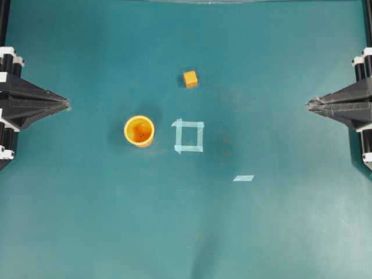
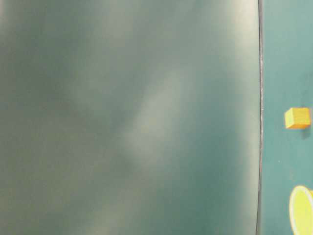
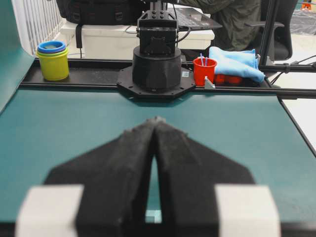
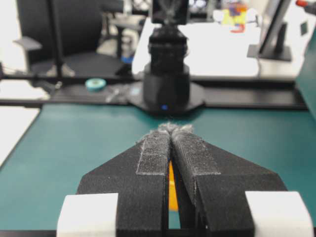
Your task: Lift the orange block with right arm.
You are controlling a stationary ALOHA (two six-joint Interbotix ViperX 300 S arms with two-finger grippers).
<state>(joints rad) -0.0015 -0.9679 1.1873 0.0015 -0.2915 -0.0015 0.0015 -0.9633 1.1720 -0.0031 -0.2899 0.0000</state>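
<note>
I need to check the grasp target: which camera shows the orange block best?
The overhead view: the whole orange block sits unobstructed on the mat, above the tape square. The table-level view shows it near its right edge. Neither wrist view shows it clearly.

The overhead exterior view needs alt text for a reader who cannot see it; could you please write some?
A small orange block sits alone on a teal table, above an upright orange-yellow cup and a taped square outline. The left gripper and right gripper rest shut at opposite edges, far from the block.
</note>
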